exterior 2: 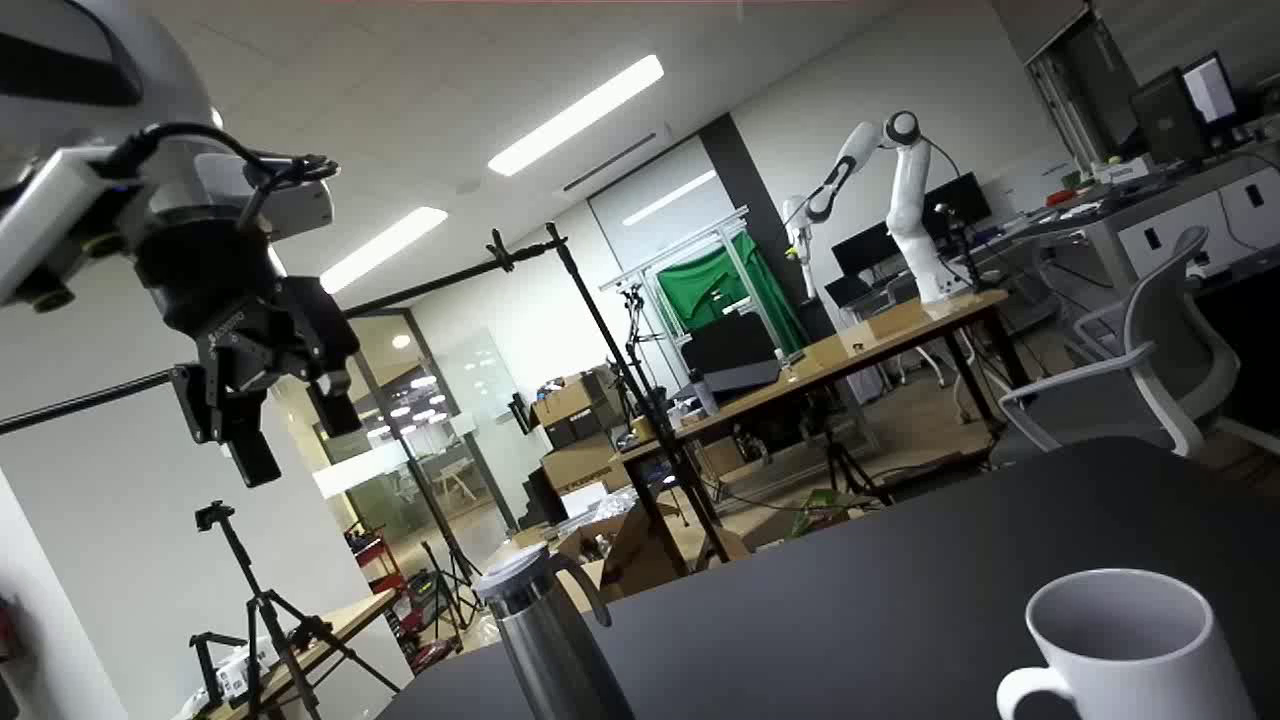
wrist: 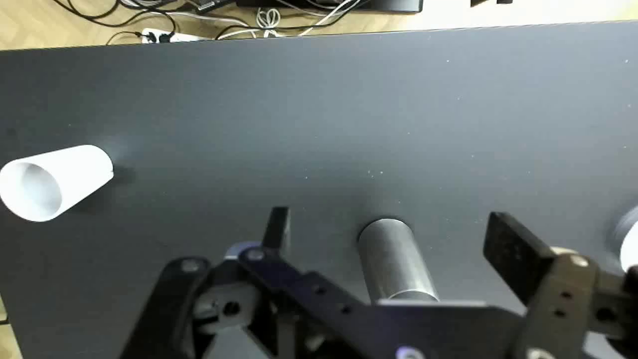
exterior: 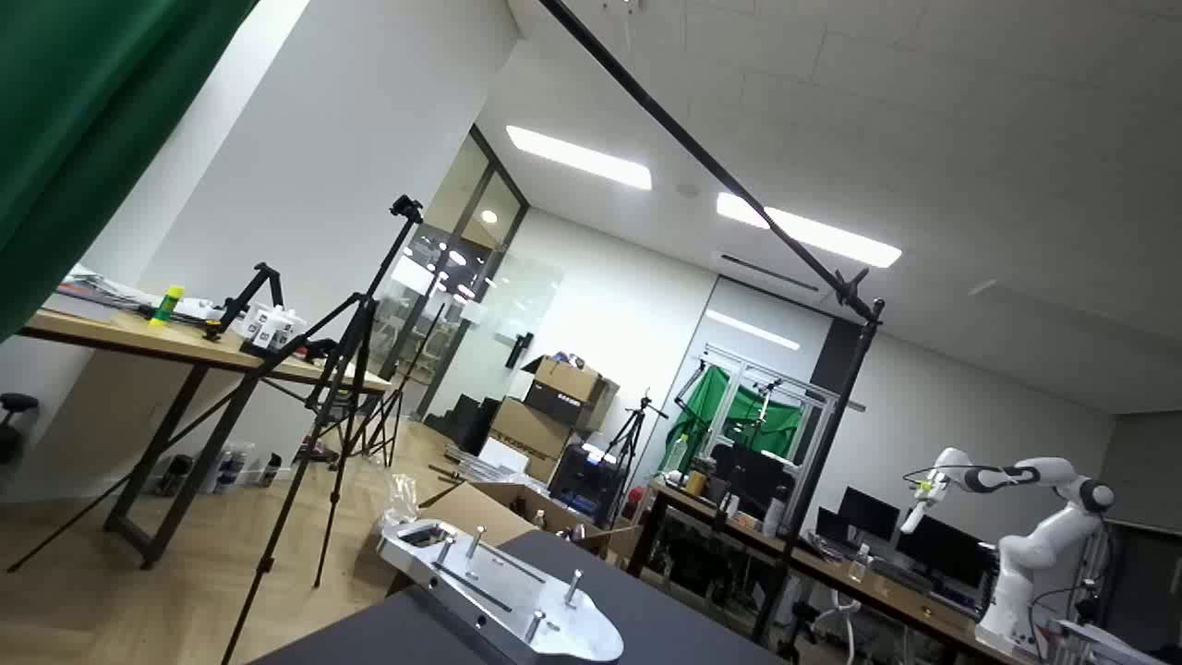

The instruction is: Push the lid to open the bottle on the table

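While the gripper (exterior 2: 297, 440) hangs high above the table (exterior 2: 800, 620), we see its jaws spread, with a wide gap between the fingers (wrist: 516, 254) in the wrist view. The bottle (exterior 2: 562, 655) stands upright on the table, lower than the gripper and well apart from it, and we find the pale lid (exterior 2: 512, 567) seated on its top, just beside a curved gray handle (exterior 2: 589, 587). From the wrist we look down on the bottle's metal side, framed between the fingers, its upper end hidden behind the gripper. A white mug (exterior 2: 1130, 665) shows well apart from the bottle in an exterior view; a white cup (wrist: 77, 172) shows at the left of the wrist view, and we cannot tell whether they are the same. Beyond the table, in both exterior views, a white arm (exterior 2: 908, 200) stands on a wooden desk (exterior 2: 845, 345).
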